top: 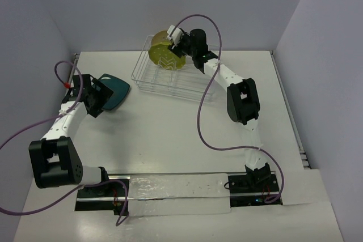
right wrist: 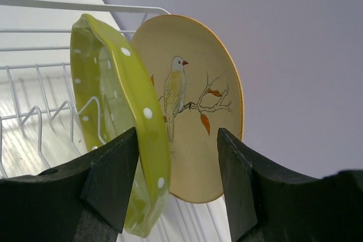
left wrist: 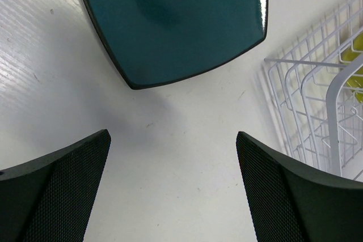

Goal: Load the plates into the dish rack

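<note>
L pincer [left wrist: 173, 188]: fingers [left wrist: 57, 194] wide apart, nothing btwn them but bare desk [top: 170, 134]. The dark teal plate [left wrist: 170, 21] lies flat on the desk just ahead of the tips, not gripped; its near corner points toward the gap. In the top view it sits at the desk's left side, a bit left of the dish rack [top: 170, 77], w/ the L arm's wrist right beside it.

R pincer [right wrist: 177, 179]: jaws apart, not clamped on anything. It's up at the rack's far side. The lime-green plate [right wrist: 113, 111] w/ white dots stands on edge in the rack, leaning a little, its rim showing in the gap next to one finger [right wrist: 113, 179]; can't tell if they touch. Just behind it the beige plate [right wrist: 198, 111], bird-on-branch motif, also stands on edge, close to the green one. Rack wires show at the L wrist view's right edge, apart from the teal plate.
</note>
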You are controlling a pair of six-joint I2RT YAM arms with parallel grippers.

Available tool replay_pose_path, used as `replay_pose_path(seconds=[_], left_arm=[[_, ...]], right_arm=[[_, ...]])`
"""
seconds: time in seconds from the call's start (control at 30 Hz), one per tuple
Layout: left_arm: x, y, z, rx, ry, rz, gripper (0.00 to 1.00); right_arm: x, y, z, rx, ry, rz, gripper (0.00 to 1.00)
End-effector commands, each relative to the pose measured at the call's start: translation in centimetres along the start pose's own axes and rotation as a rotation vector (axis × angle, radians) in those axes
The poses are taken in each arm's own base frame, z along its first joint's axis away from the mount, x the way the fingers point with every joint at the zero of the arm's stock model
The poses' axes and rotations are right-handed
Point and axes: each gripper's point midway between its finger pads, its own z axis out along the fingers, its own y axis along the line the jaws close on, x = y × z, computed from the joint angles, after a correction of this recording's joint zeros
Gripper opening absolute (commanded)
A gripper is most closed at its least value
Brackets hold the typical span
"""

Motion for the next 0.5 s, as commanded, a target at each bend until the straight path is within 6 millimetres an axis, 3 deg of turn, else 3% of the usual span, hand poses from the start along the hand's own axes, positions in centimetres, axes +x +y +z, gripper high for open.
replay_pose_path(seconds=[0.0, 0.17, 0.23, 0.27, 0.4, 0.47], left_arm=[[-1.7, -3.2, -1.6, 0.099, -0.054, 0.051, 0.99], [-0.3, -3.9, -1.4, 0.099, -0.017, 0.150, 0.99], [-0.5, -3.8, -1.1, 0.071, -0.025, 0.181, 0.99], [0.2, -4.0, -1.0, 0.061, -0.012, 0.213, 0.99], [0.0, -2.0, -0.1, -0.039, -0.034, 0.069, 0.99], [0.0, -2.0, 0.4, -0.011, -0.033, 0.001, 0.99]], right_arm=[[-2.0, -2.0, 0.2, 0.050, -0.069, 0.019, 0.67], [-6.0, -2.9, -1.3, 0.028, -0.123, 0.053, 0.79], [-8.5, -3.0, -2.7, -0.016, -0.151, 0.087, 0.82], [-9.7, -2.3, -3.2, -0.060, -0.177, 0.112, 0.88], [-13.2, -1.2, -6.4, -0.101, -0.203, 0.140, 0.99], [-14.6, -0.6, -7.7, -0.070, -0.192, 0.102, 1.00]])
